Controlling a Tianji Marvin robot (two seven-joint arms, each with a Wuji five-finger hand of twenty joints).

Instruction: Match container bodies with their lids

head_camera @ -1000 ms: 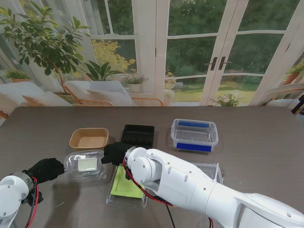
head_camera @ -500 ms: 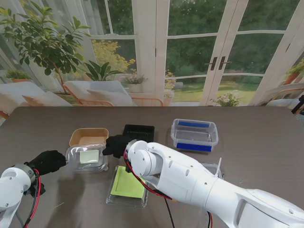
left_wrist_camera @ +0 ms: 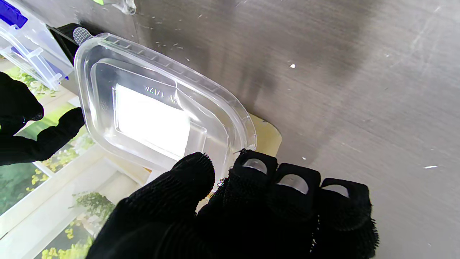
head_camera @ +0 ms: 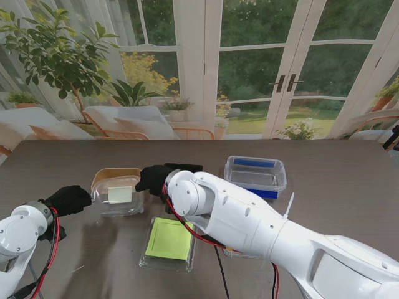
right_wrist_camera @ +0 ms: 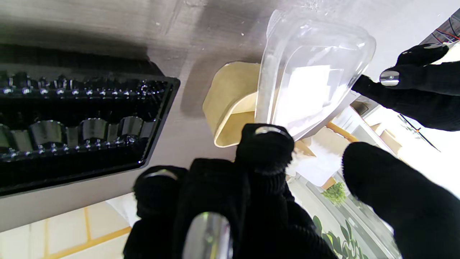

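- tabletop [head_camera: 349, 187]: dark grey wood grain, carries all the containers.
- clear box with blue clips [head_camera: 255, 176]: right of centre, farther from me, sits alone, well apart from both hands.
- flat clear tray with green sheet [head_camera: 168, 243]: nearer to me, middle, lying flat on tabletop.
- black container [head_camera: 187, 168]: mostly hidden behind right arm in stand view; ribbed glossy wall clear in right wrist view [right_wrist_camera: 72, 118].
- tan bowl [head_camera: 112, 177]: left of centre, largely covered by the clear lid held over it.
- clear lid [head_camera: 120, 197]: domed, white label in the middle, lifted off tabletop and tilted, over the tan bowl, between the two hands.
- left robot hand [head_camera: 67, 199]: black glove, thumb and fingers closed on lid's left rim, gripping it.
- right robot hand [head_camera: 154, 179]: black glove, at lid's right edge; fingertip touching rim, thumb apart; a firm grip, cannot tell.
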